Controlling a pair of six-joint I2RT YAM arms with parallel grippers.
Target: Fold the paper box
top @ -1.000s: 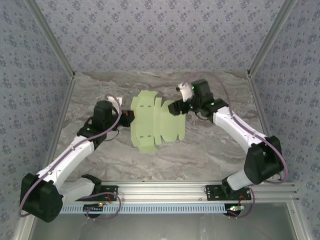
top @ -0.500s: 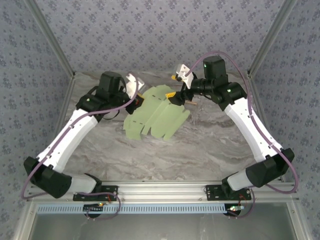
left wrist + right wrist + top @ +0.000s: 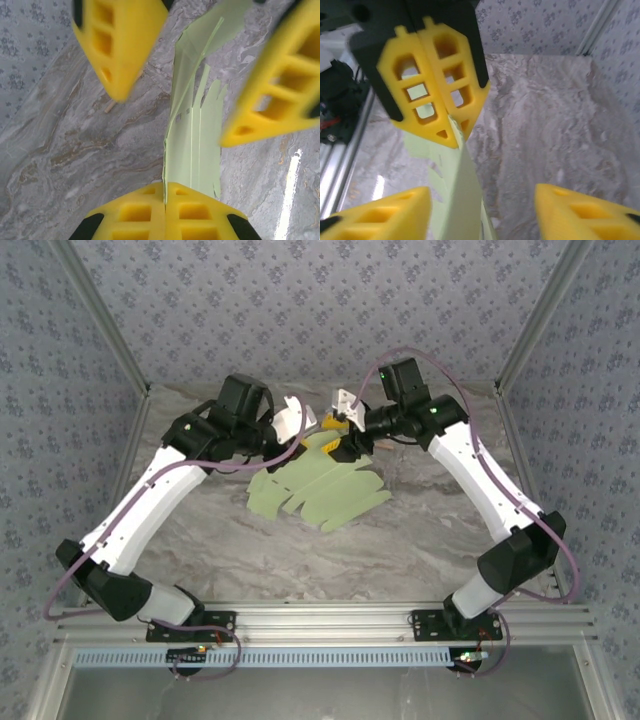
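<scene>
Our left tool [image 3: 165, 192] pinches the pale green die-cut card sheet [image 3: 318, 490] tight by its edge; our right tool [image 3: 482, 192] gapes wide astride it.

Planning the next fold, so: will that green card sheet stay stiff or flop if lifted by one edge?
Probably floppy: the paper box is thin card, curving away from the shut left pincer. Likely light: that single edge pinch holds it up. Its tabs may crease easily.
</scene>
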